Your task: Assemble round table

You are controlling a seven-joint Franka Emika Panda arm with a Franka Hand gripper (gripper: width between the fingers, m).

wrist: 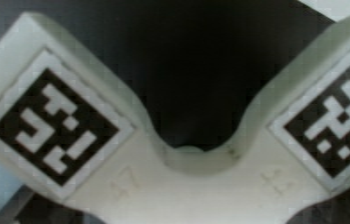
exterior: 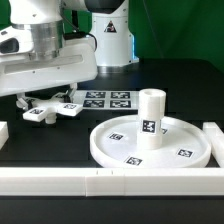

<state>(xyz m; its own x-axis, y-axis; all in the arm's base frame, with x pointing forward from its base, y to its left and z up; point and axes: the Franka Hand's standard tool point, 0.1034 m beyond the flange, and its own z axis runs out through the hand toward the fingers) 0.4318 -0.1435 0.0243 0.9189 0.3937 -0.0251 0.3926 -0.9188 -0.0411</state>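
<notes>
Right under your wrist camera lay the cross piece (wrist: 190, 170), and the fingers of your gripper (exterior: 45, 100) stood mostly open, so an off-centre grip could have twisted it.

The outside camera looks slightly down across my bench (exterior: 40, 150). My wrist camera sits very close over the cross piece (exterior: 52, 111) (wrist: 198, 165), which both views show.

Clock centred on cylinder (exterior: 151, 118), exterior view | 12–2: bare table (exterior: 170, 90), open | 3: side rail (exterior: 214, 140) hems disc (exterior: 185, 132) | 6: long rail (exterior: 100, 180) blocks low entry | 9–10: arm (exterior: 45, 50) over cross (exterior: 50, 111), gap beneath probably nil | 11: marker board (exterior: 108, 100), flat, passable above
</notes>
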